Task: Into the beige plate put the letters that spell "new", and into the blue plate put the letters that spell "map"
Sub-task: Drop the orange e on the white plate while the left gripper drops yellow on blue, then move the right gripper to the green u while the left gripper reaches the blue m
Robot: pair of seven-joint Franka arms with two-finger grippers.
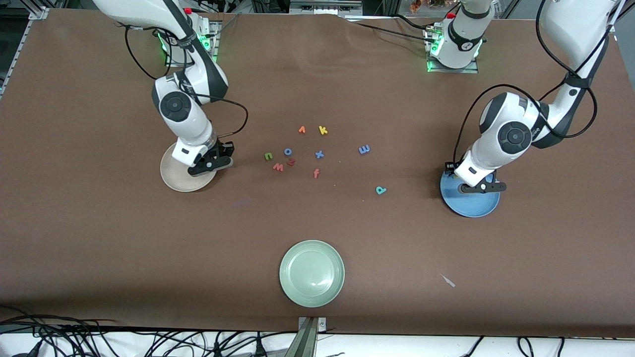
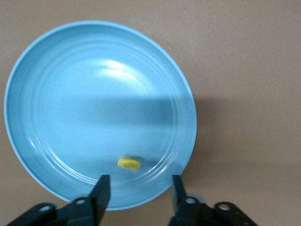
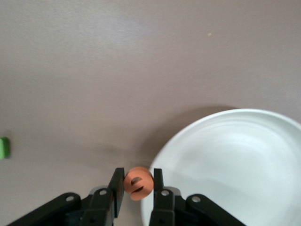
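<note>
Right gripper [image 3: 137, 184] pinches the orange e [image 3: 138, 183] by the beige plate's [image 3: 225, 155] rim, needing a nudge inward, while left gripper [image 2: 138, 193] hangs open over the yellow a [image 2: 129, 163] in the blue plate [image 2: 56, 94].

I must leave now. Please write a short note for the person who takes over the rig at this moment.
Left gripper: open over the blue plate; the yellow a lies in it.
Right gripper: shut on the orange e, at the rim of the beige plate, which shows no letter yet.
Done: a placed.
Left: e to drop; green n, pinkish-red w to beige; purple-blue m, teal p to blue.
</note>
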